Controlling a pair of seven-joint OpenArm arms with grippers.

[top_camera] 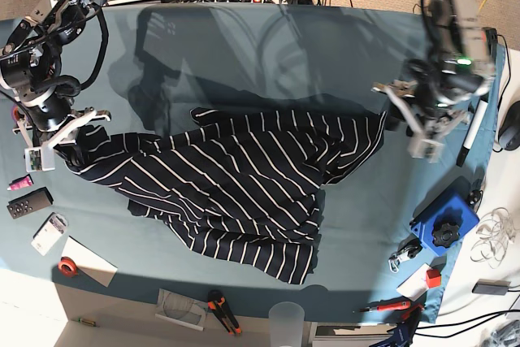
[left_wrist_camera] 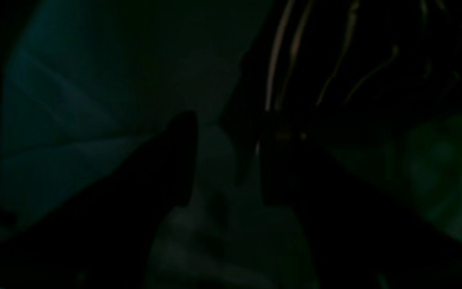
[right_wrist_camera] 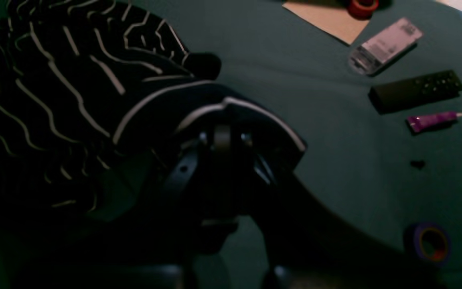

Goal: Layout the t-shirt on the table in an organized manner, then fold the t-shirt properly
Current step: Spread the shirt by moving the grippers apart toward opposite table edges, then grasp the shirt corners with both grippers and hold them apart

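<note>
The dark t-shirt point(top_camera: 236, 184) with thin white stripes lies crumpled and stretched across the middle of the teal table point(top_camera: 244, 46). At its left end my right gripper point(top_camera: 69, 137) is shut on the cloth. In the right wrist view a striped fold of the t-shirt point(right_wrist_camera: 54, 92) shows just beyond the right gripper's tips. My left gripper point(top_camera: 398, 119) hovers at the shirt's right corner. The dim left wrist view shows the left gripper point(left_wrist_camera: 229, 120) with its jaws apart, table cloth point(left_wrist_camera: 94, 100) between them and striped cloth point(left_wrist_camera: 335, 60) just beyond the right finger.
Near the table's left edge lie a black remote point(right_wrist_camera: 415, 90), a purple tube point(right_wrist_camera: 431, 119), a white pack point(right_wrist_camera: 383, 44), a tape roll point(right_wrist_camera: 429, 243) and a paper sheet point(top_camera: 85, 259). A blue box point(top_camera: 447, 229) stands at the right, a plastic cup point(top_camera: 284, 318) and cutters point(top_camera: 219, 310) at the front.
</note>
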